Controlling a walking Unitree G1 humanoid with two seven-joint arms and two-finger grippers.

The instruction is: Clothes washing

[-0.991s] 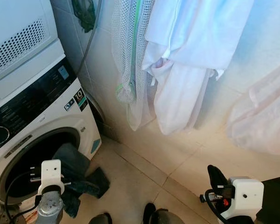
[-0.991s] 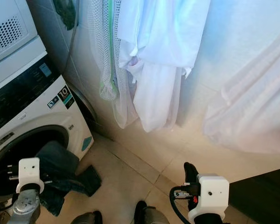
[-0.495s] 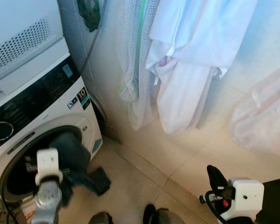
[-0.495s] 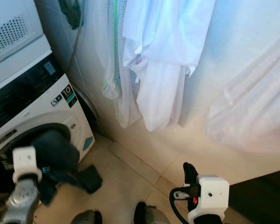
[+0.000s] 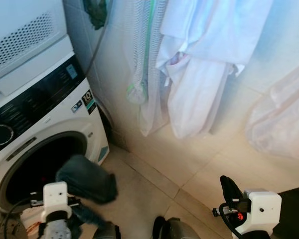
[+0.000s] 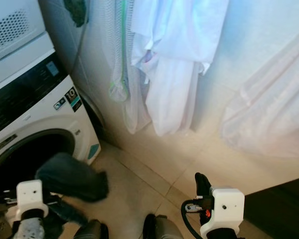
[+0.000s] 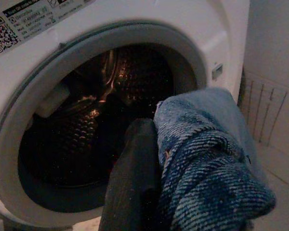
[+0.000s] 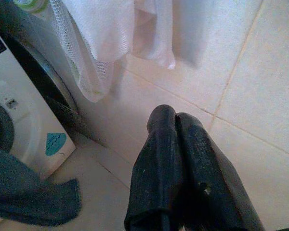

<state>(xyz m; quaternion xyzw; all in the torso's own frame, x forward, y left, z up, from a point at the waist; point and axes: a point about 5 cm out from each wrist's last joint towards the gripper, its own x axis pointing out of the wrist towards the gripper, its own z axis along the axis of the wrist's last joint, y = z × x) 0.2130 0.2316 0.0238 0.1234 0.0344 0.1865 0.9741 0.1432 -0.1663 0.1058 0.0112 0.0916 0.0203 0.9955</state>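
A bundle of blue jeans (image 5: 87,178) hangs in the air in front of the open round mouth of the white washing machine (image 5: 87,132). My left gripper (image 5: 65,200) is low at the bottom left, shut on the jeans. In the left wrist view the denim (image 7: 207,159) drapes over a black finger (image 7: 135,173), with the dark steel drum (image 7: 96,110) just behind. My right gripper (image 5: 229,191) hangs idle at the lower right; its two fingers (image 8: 159,159) are pressed together with nothing between them.
A white dryer (image 5: 20,40) is stacked on the washer. A mesh laundry bag (image 5: 139,59) and white garments (image 5: 199,64) hang on the tiled wall. Pale sheer fabric (image 5: 281,124) hangs at the right. Beige floor tiles (image 5: 149,184) lie between the washer and my right arm.
My left arm has dropped lower in view. The jeans, which trailed onto the floor a second ago, now hang bunched in the air before the drum mouth. The right arm has not moved.
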